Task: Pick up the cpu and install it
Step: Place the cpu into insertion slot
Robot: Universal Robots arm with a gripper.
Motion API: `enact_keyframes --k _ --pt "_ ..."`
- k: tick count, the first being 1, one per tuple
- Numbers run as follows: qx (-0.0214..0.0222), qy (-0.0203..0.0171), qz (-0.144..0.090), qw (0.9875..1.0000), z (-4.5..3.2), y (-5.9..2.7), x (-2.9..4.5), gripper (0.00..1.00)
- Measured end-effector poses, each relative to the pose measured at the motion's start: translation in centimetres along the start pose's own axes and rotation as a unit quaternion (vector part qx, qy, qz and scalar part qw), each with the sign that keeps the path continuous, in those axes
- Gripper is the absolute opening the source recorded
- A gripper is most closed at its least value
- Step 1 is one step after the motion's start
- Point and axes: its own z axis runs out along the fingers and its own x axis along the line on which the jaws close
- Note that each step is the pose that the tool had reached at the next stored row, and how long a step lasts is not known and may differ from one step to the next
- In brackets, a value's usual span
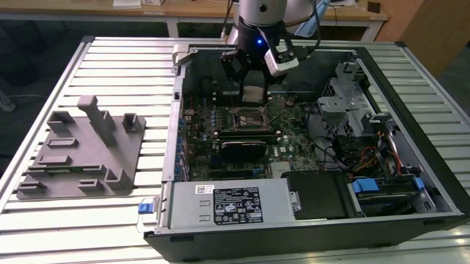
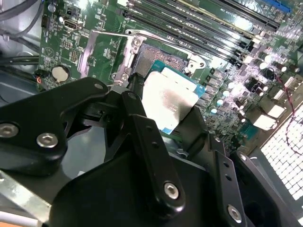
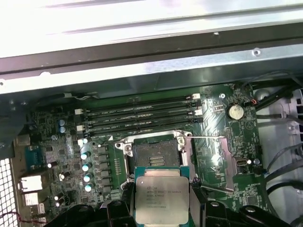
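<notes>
Firmly, the cpu (image 3: 162,196) is clamped by two opposite edges in the gripper (image 2: 166,103), with its silver top turned toward the first wrist camera. Its edges are lined up roughly with the open socket (image 3: 154,156) just beyond it on the motherboard (image 3: 222,142). In the exterior view the arm is seen reaching down into the computer case (image 1: 411,104), well apart from the grey tray (image 1: 81,154).
</notes>
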Motion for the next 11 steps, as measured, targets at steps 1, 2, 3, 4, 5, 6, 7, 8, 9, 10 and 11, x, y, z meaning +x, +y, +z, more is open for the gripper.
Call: enact_keyframes --k 1,2,3,4,5,6,7,8,9,10,11 --pt "0.0001 -0.0001 0.004 1.0 0.0 0.0 0.0 0.55" --pt "0.0002 -0.0002 0.007 1.0 0.0 0.0 0.0 0.55" --pt "0.0003 -0.0002 0.009 1.0 0.0 0.0 0.0 0.55" --pt "0.0003 -0.0003 0.011 0.9999 0.0 0.0 0.0 0.55" --pt "0.0004 -0.0003 0.013 0.9999 0.0 0.0 0.0 0.55" --pt "0.0005 -0.0003 0.014 0.9999 0.0 0.0 0.0 0.55" --pt "0.0005 -0.0004 0.016 0.9999 0.0 0.0 0.0 0.55" --pt "0.0006 -0.0004 0.019 0.9998 0.0 0.0 0.0 0.55" --pt "0.0007 -0.0005 0.022 0.9998 0.0 0.0 0.0 0.55" --pt "0.0008 -0.0006 0.026 0.9997 0.0 0.0 0.0 0.55" --pt "0.0009 -0.0007 0.029 0.9996 0.0 0.0 0.0 0.55"
